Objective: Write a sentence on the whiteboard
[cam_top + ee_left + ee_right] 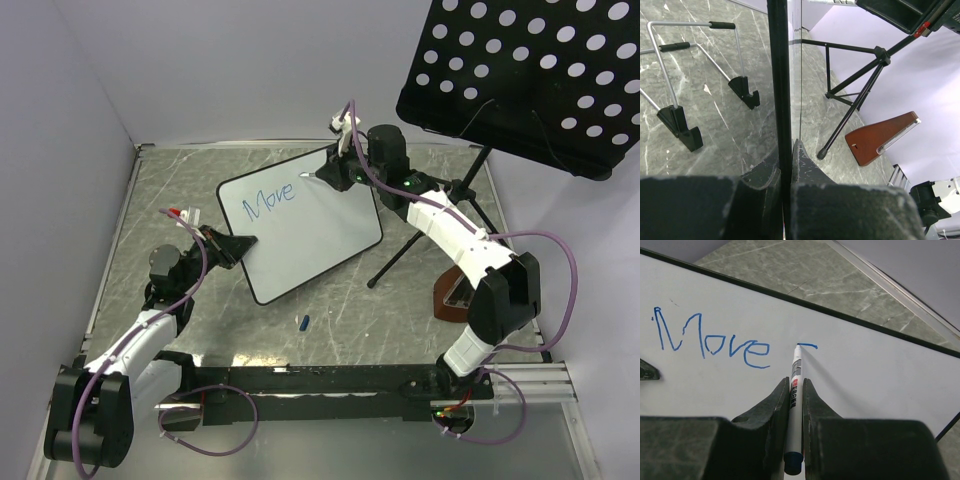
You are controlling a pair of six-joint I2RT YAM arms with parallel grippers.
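The whiteboard [310, 235] lies tilted in the middle of the table, white with a thin black rim. Blue marker writing on it reads "Move" [270, 200], also seen in the right wrist view [710, 337], with a short new stroke [807, 345] to its right. My right gripper [796, 385] is shut on a white marker [795, 390] whose tip touches the board at that stroke. My left gripper [786, 150] is shut on the board's black rim [780, 75], midway along its left edge in the top view [240, 243].
A black perforated music-stand panel [520, 70] hangs over the back right, its tripod legs [420, 240] beside the board. A brown metronome [455, 290] sits at the right. A blue marker cap [304, 322] lies in front of the board. A wire stand [675, 100] shows on the marble.
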